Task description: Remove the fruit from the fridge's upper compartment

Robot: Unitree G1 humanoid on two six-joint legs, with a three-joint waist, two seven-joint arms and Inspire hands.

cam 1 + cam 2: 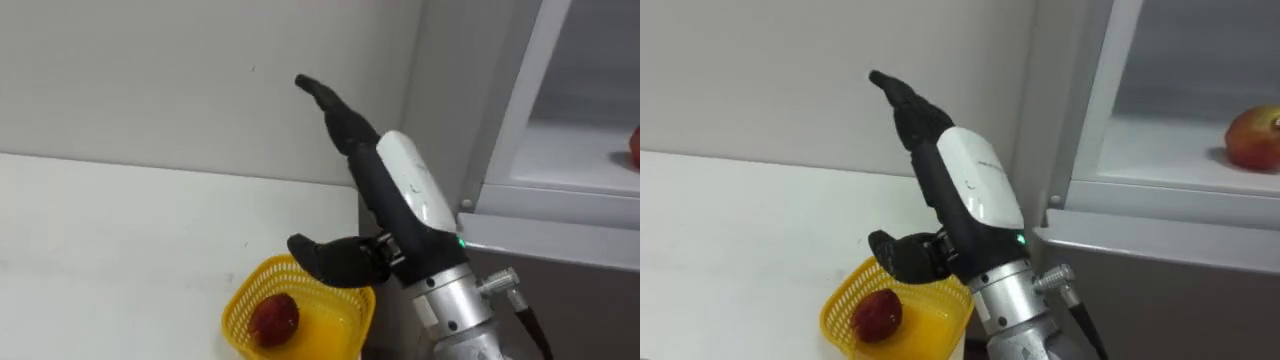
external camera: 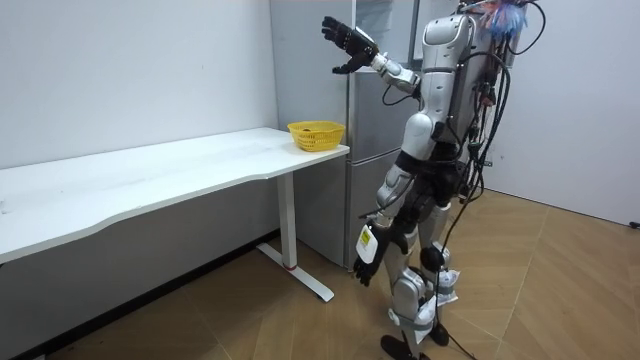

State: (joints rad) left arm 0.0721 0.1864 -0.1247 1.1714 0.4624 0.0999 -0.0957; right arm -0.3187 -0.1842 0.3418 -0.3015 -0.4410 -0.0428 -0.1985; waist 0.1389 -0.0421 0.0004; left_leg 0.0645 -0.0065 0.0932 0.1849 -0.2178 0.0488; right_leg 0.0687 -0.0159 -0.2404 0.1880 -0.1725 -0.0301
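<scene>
Hovering beside the open fridge (image 1: 1160, 205), the right hand (image 1: 960, 190) was spread wide, holding nothing. An apple (image 1: 1252, 138) sat on the upper shelf, well apart from it. Below, a red fruit (image 1: 877, 315) lay in the yellow basket (image 1: 930, 325) on the table (image 1: 720, 230). The left hand (image 2: 365, 265) hung low.

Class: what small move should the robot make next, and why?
Probably swing the right hand rightward into the open fridge toward the red fruit on its shelf: the hand is open and empty, raised above the yellow basket, which already holds another fruit.
</scene>
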